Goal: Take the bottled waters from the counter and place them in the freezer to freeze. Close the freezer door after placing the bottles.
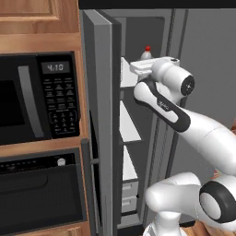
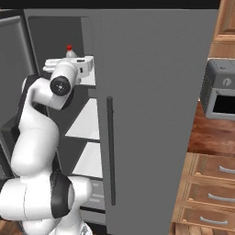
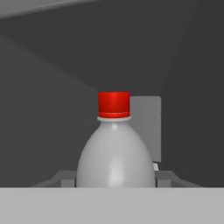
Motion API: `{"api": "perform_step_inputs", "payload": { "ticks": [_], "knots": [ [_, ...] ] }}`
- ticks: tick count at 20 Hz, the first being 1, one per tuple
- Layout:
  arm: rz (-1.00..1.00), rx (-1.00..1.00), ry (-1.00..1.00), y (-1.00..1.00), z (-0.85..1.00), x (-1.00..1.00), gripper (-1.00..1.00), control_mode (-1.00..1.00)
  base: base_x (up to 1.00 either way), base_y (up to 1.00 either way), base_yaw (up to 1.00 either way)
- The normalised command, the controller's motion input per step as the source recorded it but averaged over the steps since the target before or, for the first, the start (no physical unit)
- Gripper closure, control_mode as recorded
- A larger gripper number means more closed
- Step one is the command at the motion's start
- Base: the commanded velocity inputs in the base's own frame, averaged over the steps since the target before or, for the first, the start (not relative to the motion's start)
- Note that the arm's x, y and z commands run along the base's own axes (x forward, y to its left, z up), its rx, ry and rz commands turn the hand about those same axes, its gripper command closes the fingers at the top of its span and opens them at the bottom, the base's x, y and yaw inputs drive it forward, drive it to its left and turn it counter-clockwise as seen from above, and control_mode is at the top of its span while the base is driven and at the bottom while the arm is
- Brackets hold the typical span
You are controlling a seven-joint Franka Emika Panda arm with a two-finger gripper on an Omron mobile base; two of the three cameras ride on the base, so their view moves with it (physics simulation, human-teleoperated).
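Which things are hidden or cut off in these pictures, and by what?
- Red-capped bottle: its lower body, hidden by the grey band at the bottom in the hand view; in both base views the hand covers everything below the cap.
- Freezer shelves: partly hidden by the arm in both base views.
- Drawers: cut off at the right edge, right base view.

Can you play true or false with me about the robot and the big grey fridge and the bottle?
1. The freezer door is open. True.
2. The bottle has a green cap. False: its cap is red.
3. The gripper is shut on the bottle. True: its fingers sit on both sides of it.
4. The bottle is lying on its side. False: it stands upright.
5. The microwave door is hanging open. False: it is closed.
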Motion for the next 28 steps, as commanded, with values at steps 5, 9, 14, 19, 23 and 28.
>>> {"api": "perform_step_inputs", "payload": {
  "ticks": [5, 9, 14, 19, 23, 28],
  "knots": [
    [0.00, 0.00, 0.02, 0.00, -0.10, 0.47, 1.00, -1.00, 0.00, 0.00, 0.00],
    [0.00, 0.00, 0.00, 0.00, -0.20, 0.24, 1.00, -1.00, 0.00, 0.00, 0.00],
    [0.00, 0.00, -0.15, 0.00, -0.13, 0.18, 1.00, -1.00, 0.00, 0.00, 0.00],
    [0.00, 0.00, -0.01, 0.00, -0.01, 0.32, 1.00, -1.00, 0.00, 0.00, 0.00],
    [0.00, 0.00, 0.00, 0.00, -0.06, 0.35, 1.00, -1.00, 0.00, 0.00, 0.00],
    [0.00, 0.00, 0.03, 0.00, -0.23, 0.33, 1.00, -1.00, 0.00, 0.00, 0.00]
  ]
}}
